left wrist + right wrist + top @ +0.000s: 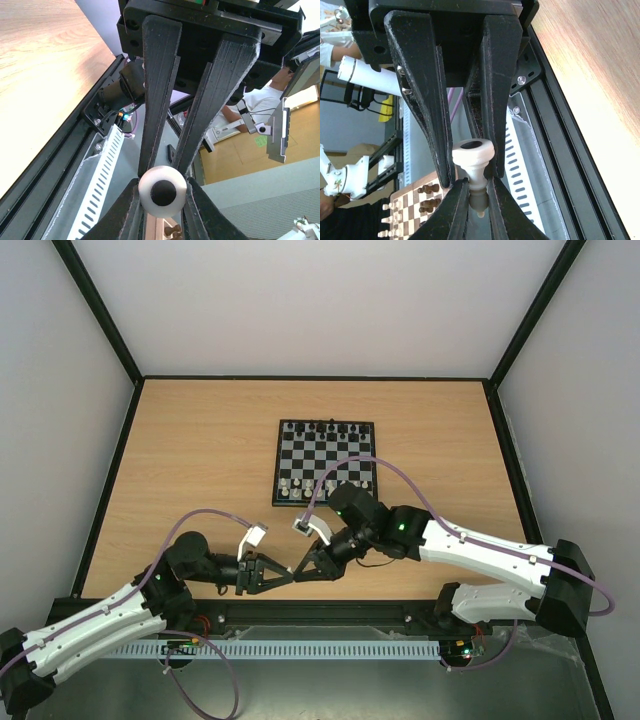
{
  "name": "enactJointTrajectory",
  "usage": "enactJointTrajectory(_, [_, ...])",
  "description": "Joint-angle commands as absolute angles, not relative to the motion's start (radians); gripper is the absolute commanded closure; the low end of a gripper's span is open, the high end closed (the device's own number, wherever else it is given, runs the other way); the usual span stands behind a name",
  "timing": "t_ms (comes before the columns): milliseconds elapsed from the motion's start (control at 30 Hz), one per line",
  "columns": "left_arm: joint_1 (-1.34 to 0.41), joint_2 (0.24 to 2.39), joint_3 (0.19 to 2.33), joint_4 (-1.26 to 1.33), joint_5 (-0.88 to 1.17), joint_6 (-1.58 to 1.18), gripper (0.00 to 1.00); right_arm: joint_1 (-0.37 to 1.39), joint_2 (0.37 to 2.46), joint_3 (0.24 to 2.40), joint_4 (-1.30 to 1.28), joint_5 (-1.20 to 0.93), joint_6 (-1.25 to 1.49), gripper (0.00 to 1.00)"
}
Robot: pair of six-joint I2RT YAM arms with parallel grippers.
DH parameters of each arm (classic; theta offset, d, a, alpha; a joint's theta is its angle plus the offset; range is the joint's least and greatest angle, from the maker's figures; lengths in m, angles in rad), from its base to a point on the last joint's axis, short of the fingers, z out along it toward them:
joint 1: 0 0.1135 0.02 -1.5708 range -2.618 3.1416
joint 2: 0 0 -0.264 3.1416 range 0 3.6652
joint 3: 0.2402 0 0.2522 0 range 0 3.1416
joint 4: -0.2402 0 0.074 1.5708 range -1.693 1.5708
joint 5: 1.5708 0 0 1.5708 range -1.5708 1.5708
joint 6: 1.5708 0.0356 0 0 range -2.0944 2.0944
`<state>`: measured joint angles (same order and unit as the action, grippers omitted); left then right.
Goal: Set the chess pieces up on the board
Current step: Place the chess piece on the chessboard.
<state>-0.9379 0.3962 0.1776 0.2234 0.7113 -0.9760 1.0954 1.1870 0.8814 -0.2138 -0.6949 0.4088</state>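
Two robot arms meet above the near edge of the wooden table (pixel 200 460). The left gripper (pixel 285 576) and right gripper (pixel 301 572) come tip to tip just left of the scene's middle. Both are drawn narrow on a single white chess piece (pixel 162 192), held in the air between them. From the right wrist, the right gripper's fingers (pixel 492 100) flank the piece's wide round end (pixel 472 150), and the left gripper's fingers (pixel 447 215) press on its thinner stem just beyond. From the left wrist, the piece shows as a pale disc with a dark centre, wedged where the four black fingers converge. From overhead it is too small to pick out. The board (pixel 325 455) lies well apart, farther back and slightly right of centre, squared to the table's edges. Black chess figures (pixel 325 428) stand along its far side and other white chess pieces (pixel 320 485) along its near side. A lilac cable (pixel 400 480) arches from the right arm over the board's near right corner
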Motion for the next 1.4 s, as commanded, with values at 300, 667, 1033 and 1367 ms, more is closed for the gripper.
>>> enactJointTrajectory(300, [-0.943,0.402,0.213,0.189,0.582,-0.956,0.94,1.085,1.113,0.886,-0.249,-0.513,0.453,0.27])
enactJointTrajectory(667, [-0.942,0.509,0.333,0.259,0.318,-0.951,0.95,0.999,0.746,0.759,0.025,-0.290,0.596,0.12])
enactJointTrajectory(1033, [-0.943,0.532,0.350,0.548,0.255,-1.133,0.95,0.971,0.680,0.598,0.344,-0.401,0.769,0.27])
enactJointTrajectory(1367, [-0.943,0.524,0.317,0.678,0.341,-1.231,0.94,0.960,0.738,0.603,0.485,-0.507,0.840,0.39])
